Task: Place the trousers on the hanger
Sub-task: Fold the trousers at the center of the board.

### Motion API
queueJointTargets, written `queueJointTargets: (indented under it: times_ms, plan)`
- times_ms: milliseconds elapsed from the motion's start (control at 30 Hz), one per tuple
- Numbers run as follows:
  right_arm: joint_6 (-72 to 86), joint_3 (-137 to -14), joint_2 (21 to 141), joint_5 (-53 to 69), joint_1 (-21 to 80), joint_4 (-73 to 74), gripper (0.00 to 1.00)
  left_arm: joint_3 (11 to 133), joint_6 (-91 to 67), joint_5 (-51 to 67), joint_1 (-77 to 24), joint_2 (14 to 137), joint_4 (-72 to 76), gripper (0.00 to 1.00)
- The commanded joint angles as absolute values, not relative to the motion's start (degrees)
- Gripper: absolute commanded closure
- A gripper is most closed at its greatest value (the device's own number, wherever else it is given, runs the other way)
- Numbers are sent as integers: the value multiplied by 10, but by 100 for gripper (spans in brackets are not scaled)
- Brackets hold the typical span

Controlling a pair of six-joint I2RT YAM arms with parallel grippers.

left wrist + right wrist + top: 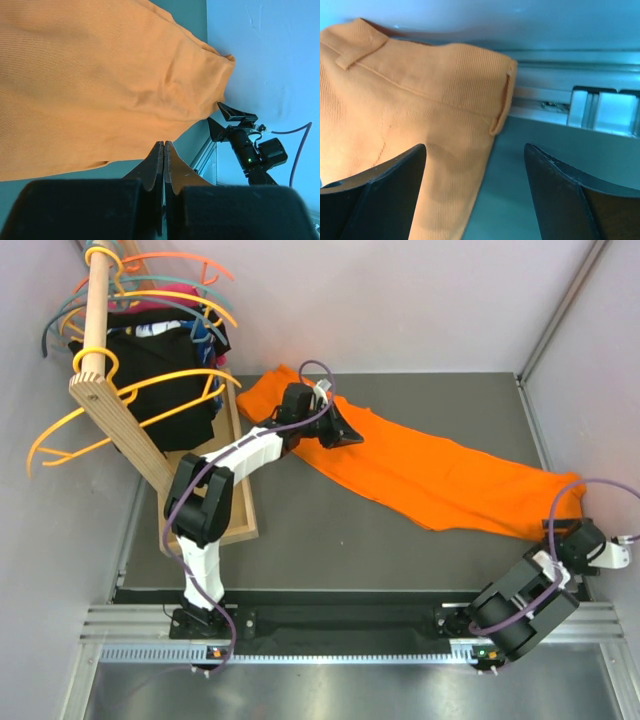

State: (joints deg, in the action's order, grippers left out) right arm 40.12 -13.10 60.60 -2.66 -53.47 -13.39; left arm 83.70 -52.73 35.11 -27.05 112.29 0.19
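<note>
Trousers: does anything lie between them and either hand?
Nothing visible does. The left hand, shut, has its tips at the edge of the trousers; the right hand, open, is close over their waist end.

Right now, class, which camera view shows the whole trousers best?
Top external: the trousers lie full length across the table. Left wrist shows only a broad stretch of cloth; right wrist only the end with belt loops.

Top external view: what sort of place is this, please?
Probably a laboratory robot test cell, not a home. Plain walls enclose a dark table, two robot arms are bolted to an aluminium rail, and a wooden rack holds hangers beside orange trousers.
</note>
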Motion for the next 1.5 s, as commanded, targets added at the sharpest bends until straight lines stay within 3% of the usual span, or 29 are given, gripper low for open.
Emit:
queueJointTargets:
  times_ms: [0, 167, 300, 533, 633, 733, 1100, 1267, 1467]
  plan:
    - [401, -144, 655, -4, -547, -188, 20, 838, -513, 355, -267, 1127, 11, 100]
    - [375, -191, 717, 47, -557, -171, 23, 834, -515, 356, -265, 1129, 11, 100]
    - [364, -193, 729, 70, -556, -183, 36, 840, -512, 355, -265, 1132, 5, 100]
    - [356, -194, 711, 100, -556, -171, 88, 852, -502, 357, -265, 1132, -21, 100]
    - [354, -216, 671, 113, -548, -110, 96, 860, -490, 360, -265, 1131, -23, 100]
    - [355, -258, 652, 115, -527, -50, 100, 881, -455, 334, -276, 1132, -60, 100]
    - [359, -440, 570, 55, -396, 174, 100, 882, -478, 311, -285, 1133, -70, 100]
    - [345, -520, 534, 11, -367, 252, 100, 976, -454, 241, -331, 1164, -151, 100]
    - [257, -619, 523, -15, -346, 295, 100, 1022, -502, 228, -353, 1182, -130, 100]
